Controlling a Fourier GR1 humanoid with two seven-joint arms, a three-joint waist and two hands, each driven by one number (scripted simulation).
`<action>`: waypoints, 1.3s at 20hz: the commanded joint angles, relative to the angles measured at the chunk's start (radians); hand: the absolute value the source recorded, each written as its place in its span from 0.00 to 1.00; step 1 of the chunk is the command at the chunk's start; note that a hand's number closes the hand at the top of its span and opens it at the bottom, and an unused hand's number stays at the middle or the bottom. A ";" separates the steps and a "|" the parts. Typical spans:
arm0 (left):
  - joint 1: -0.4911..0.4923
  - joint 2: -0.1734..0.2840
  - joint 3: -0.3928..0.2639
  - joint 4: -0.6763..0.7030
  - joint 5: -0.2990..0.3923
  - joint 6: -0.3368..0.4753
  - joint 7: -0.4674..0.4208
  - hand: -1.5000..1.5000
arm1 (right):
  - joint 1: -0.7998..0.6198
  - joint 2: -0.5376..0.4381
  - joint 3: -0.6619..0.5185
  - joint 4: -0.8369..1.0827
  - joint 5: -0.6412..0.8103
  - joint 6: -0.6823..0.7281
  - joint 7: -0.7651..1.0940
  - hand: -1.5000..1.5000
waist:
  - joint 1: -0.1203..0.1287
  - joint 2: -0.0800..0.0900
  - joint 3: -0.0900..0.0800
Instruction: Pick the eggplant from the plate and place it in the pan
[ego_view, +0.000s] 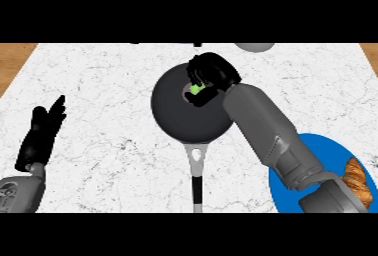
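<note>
Now the white marble table (111, 150) fills most of the view. On it sits a dark round pan (173, 117) with its long handle pointing down. A blue plate (325, 150) lies at the right with a brown croissant (356, 180). The right robot hand (210, 75) is over the pan, fingers curled round the eggplant (196, 90), whose green end shows. The left robot hand (44, 130) rests open at the left, fingers up.

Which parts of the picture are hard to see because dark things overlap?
Head view: the black right hand merges with the dark pan, so only a green bit of the eggplant shows; the blue plate is partly hidden by the forearm.
</note>
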 joint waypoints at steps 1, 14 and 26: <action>-0.052 0.013 0.007 0.066 0.011 -0.045 -0.025 0.50 | 0.002 0.015 0.025 0.071 -0.051 -0.023 -0.031 1.00 | 0.035 0.014 -0.001; -0.097 -0.019 -0.029 0.045 0.000 -0.060 -0.016 0.50 | 0.098 0.016 0.064 0.092 -0.252 0.028 -0.109 0.00 | 0.108 0.020 0.001; -0.063 -0.012 -0.006 0.033 -0.002 -0.046 -0.025 0.50 | 0.027 0.016 -0.058 0.087 -0.507 -0.032 -0.147 0.00 | 0.069 0.012 0.002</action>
